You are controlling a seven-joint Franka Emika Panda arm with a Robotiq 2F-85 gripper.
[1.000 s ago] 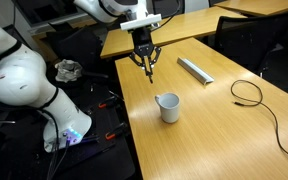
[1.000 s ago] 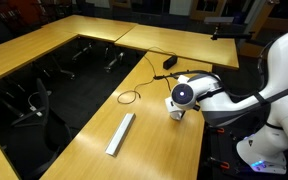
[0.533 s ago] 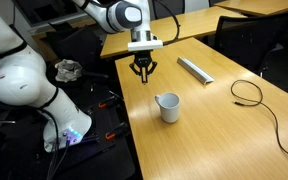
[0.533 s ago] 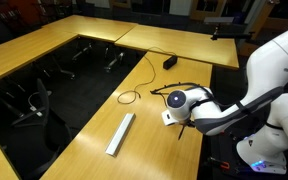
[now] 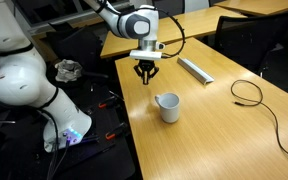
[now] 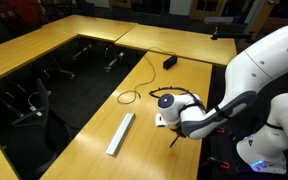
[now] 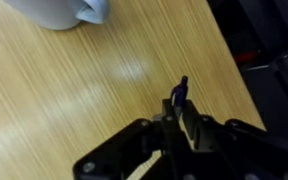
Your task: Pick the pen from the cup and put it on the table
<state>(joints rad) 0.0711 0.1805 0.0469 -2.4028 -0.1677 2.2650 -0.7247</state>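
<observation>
The white cup [image 5: 168,106] stands on the light-wood table [image 5: 214,130]; in the wrist view it shows at the top edge [image 7: 59,10]. My gripper [image 5: 146,76] hangs low over the table near its edge, apart from the cup, and is shut on the pen [image 7: 180,94], a slim dark stick whose tip sticks out between the fingers [image 7: 177,120]. In an exterior view the gripper [image 6: 174,138] is mostly hidden by the arm, and the cup is hidden too.
A flat grey bar [image 5: 195,69] lies on the table beyond the cup, also seen in an exterior view [image 6: 120,133]. A looped black cable [image 5: 247,92] lies further along. The table edge drops off close to the gripper. The robot base [image 5: 68,131] stands beside the table.
The gripper has dropped lower toward the table surface and shifted slightly, still holding the pen. The arm has moved further down in an exterior view.
</observation>
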